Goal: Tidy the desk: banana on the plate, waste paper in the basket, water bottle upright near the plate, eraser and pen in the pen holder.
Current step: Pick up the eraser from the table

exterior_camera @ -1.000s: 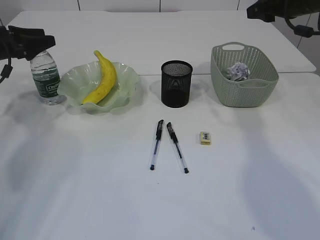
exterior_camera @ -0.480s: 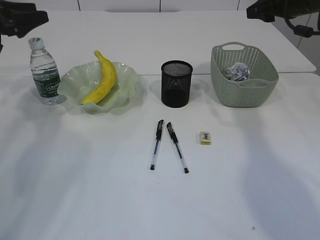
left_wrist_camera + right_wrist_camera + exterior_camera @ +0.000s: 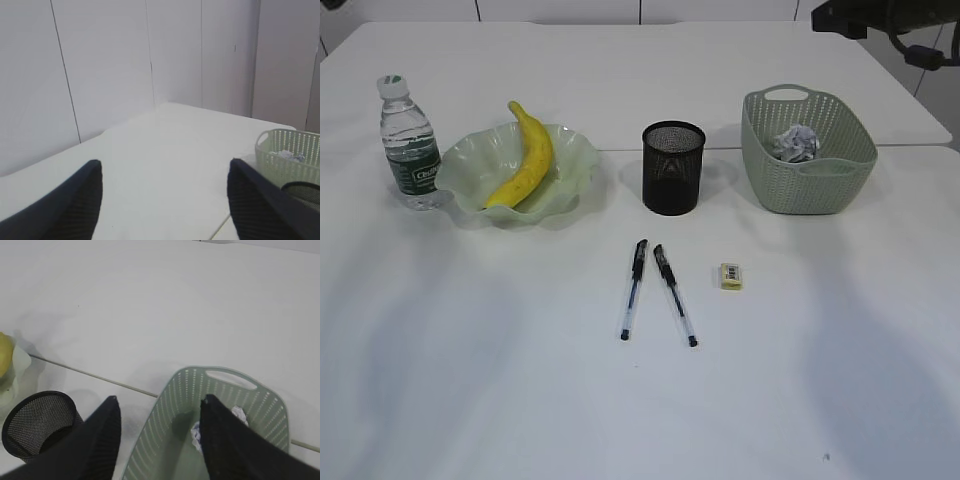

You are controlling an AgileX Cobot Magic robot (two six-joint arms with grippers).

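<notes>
White surface, lower centre: we see two pens (image 3: 657, 291) lying near-vertical beside the eraser (image 3: 731, 276), below the pen holder (image 3: 673, 167); right hand (image 3: 159, 412), half-open and empty at upper right, is nearer; left hand (image 3: 165, 177) is wide open, empty.

The left hand (image 3: 162, 200) shows mainly in its own wrist view. Its two dark fingers (image 3: 75, 205) stand far apart, one at 7 o'clock and one at 5 o'clock, with nothing between them. It is held high and looks out level. The right hand (image 3: 157, 440) is partly spread too, empty, and tips downward. In the outside view, the right hand and arm show at upper right, and a dark bit of the left hand at the top left corner.
</notes>
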